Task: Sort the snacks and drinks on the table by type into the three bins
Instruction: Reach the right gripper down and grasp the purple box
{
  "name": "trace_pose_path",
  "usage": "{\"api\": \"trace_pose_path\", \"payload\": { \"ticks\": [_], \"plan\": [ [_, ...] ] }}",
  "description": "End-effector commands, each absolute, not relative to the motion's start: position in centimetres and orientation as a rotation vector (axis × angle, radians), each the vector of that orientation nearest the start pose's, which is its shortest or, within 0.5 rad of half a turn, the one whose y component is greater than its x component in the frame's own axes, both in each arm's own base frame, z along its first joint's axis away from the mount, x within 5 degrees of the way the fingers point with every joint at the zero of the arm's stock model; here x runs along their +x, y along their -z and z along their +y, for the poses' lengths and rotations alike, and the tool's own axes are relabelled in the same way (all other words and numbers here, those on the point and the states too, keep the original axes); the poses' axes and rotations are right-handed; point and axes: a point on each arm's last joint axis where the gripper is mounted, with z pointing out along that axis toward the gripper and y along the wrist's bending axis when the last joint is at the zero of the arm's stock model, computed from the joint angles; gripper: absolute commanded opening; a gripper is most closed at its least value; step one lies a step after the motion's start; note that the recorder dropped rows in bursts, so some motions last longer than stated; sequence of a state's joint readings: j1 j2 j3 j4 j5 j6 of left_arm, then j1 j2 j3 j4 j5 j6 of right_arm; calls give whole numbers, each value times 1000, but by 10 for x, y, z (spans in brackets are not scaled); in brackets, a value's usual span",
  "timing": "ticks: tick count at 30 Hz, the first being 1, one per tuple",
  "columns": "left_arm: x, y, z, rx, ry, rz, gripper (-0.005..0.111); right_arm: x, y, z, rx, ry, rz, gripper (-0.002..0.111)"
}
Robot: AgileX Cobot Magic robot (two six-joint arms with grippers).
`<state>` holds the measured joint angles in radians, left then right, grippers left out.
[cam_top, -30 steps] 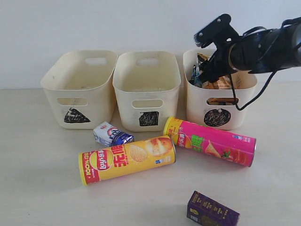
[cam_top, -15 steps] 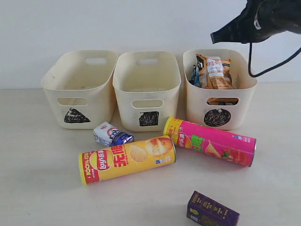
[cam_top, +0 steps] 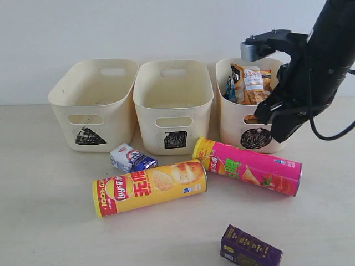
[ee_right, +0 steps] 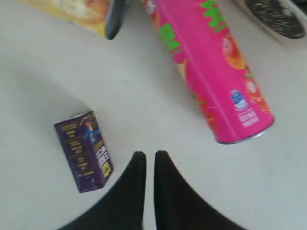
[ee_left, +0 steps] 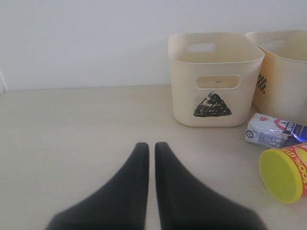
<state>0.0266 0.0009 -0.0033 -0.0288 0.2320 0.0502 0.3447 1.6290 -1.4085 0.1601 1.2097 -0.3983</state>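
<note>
Nearest, toward the right, a dark purple drink carton (cam_top: 250,252) lies on the table (cam_top: 44,221). On the near left, the left gripper (ee_left: 147,145) is held well above bare tabletop, its two fingers pressed together with nothing between them.

Farther back, a yellow chip tube (cam_top: 150,187) lies on its side left of centre. A pink chip tube (cam_top: 247,165) lies on its side to its right, and their near ends come close together. Just behind the yellow tube sits a small white-blue drink carton (cam_top: 132,158), before the gap between the left and middle bins.

The right gripper (ee_right: 146,154) hangs in front of the right bin, above the far end of the pink tube, its fingers closed and holding nothing.

Along the far side stand three cream bins in a row: the triangle bin (cam_top: 64,108) on the left, the square bin (cam_top: 145,119) in the middle and the circle bin (cam_top: 230,124) on the right. Inside the circle bin are an orange-brown snack bag (cam_top: 252,83) and a blue snack bag (cam_top: 230,88), standing on end.
</note>
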Motion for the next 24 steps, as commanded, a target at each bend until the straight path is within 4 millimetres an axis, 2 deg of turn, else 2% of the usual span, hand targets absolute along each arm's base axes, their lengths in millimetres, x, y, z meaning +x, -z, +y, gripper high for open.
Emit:
{"api": "trace_pose_path", "payload": {
  "ticks": [1, 2, 8, 13, 16, 19, 21, 24],
  "plan": [
    [56, -193, 1, -9, -18, 1710, 4, 276, -288, 146, -1209, -258, 2720, 1],
    [56, -193, 1, -9, -18, 1710, 4, 267, -279, 154, -1279, -260, 2728, 1],
    [56, -193, 1, -9, -18, 1710, 4, 242, -257, 172, -1454, -250, 2746, 2],
    [56, -193, 1, -9, -18, 1710, 4, 222, -236, 175, -1569, -216, 2789, 2],
    [56, -193, 1, -9, -18, 1710, 4, 215, -224, 172, -1619, -157, 2807, 18],
    [56, -193, 1, -9, -18, 1710, 4, 212, -213, 170, -1607, -157, 2806, 44],
    [56, -193, 1, -9, -18, 1710, 4, 212, -207, 170, -1588, -157, 2780, 57],
    [56, -193, 1, -9, -18, 1710, 4, 214, -196, 170, -1542, -155, 2726, 60]
  ]
}}
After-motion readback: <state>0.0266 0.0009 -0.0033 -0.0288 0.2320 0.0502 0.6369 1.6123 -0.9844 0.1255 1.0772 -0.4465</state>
